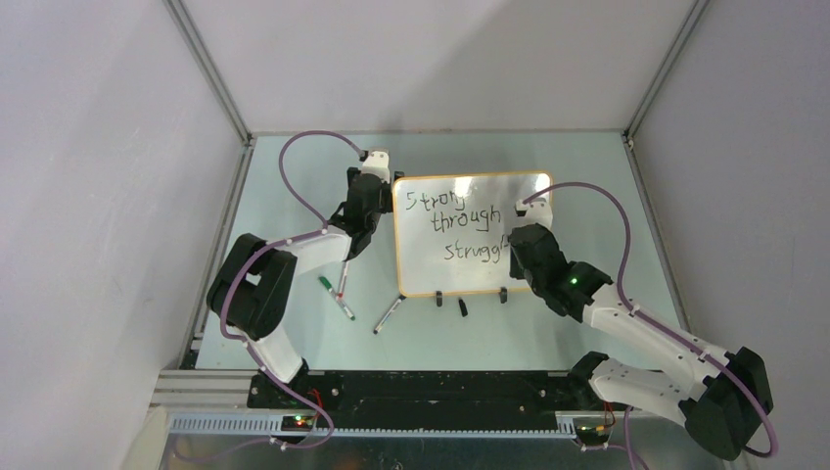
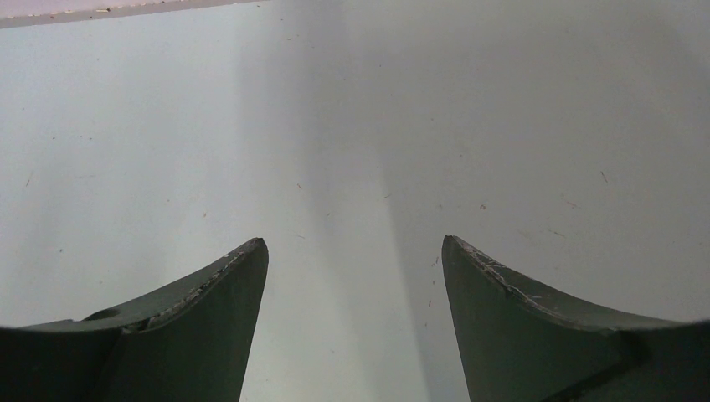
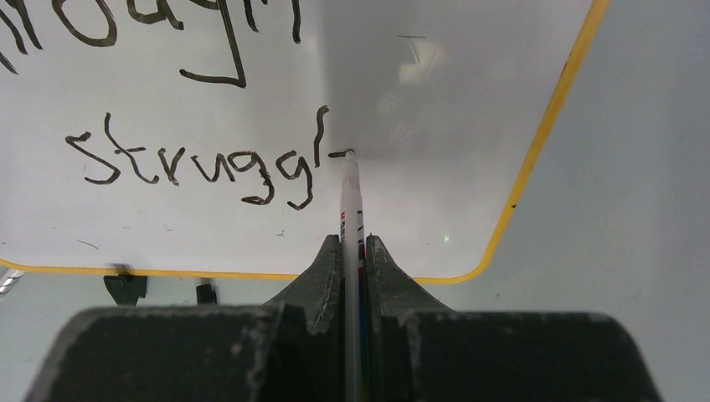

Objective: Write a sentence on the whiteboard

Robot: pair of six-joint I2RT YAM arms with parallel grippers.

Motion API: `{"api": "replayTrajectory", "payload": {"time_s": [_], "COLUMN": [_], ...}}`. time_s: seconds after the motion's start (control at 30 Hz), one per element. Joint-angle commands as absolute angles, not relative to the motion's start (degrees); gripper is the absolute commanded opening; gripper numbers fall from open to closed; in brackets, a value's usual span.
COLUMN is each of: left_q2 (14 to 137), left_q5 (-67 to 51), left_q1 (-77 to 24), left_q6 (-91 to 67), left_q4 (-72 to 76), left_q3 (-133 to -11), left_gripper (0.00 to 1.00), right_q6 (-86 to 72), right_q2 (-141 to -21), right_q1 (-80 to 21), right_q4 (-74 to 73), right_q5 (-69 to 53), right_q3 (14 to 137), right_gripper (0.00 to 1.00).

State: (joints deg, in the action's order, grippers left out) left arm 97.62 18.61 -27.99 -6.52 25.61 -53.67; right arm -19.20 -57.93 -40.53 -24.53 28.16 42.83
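Note:
The whiteboard (image 1: 460,262) stands mid-table, white with an orange-yellow rim (image 3: 548,126). The sentence (image 1: 453,221) runs in black: "Strong", "through", then "struggl" (image 3: 197,167) with a short dash after it. My right gripper (image 3: 353,239) is shut on a white marker (image 3: 350,197) whose tip touches the board at the end of that last word. From above, the right gripper (image 1: 520,238) covers the line's end. My left gripper (image 1: 372,168) hovers beside the board's upper left corner. Its fingers (image 2: 226,285) stand wide open over bare table, nothing between them.
Three loose markers lie on the table left of the board's lower edge: a green-capped one (image 1: 324,284), one (image 1: 344,305) beside it and one (image 1: 388,315) nearer the board. A small black cap (image 1: 463,306) lies by the clip feet (image 1: 439,298). Walls enclose the table.

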Motion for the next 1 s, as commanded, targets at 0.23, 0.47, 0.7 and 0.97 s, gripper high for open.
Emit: {"api": "replayTrajectory", "payload": {"time_s": [0.23,0.47,0.7,0.97], "left_q2": [96.34,96.35,96.33,96.38], "left_q5": [18.14,18.15,18.18,18.17], "left_q1": [-28.21,-28.23,-28.26,-28.21], "left_q6": [-6.50,-6.50,-6.55,-6.53], "left_q4": [28.15,28.20,28.18,28.16], "left_q3": [-53.31,-53.27,-53.30,-53.28], "left_gripper": [0.82,0.82,0.82,0.82], "right_q6": [-17.78,-17.22,-17.08,-17.34], "right_q2": [-59.09,-58.92,-59.17,-59.78], "right_q1": [-39.93,-39.91,-39.92,-39.97], "right_q4": [-21.88,-21.62,-21.48,-21.62], "right_q5": [28.00,28.06,27.93,26.65], "right_q3": [45.45,46.14,46.32,46.32], "right_gripper": [0.00,0.00,0.00,0.00]}}
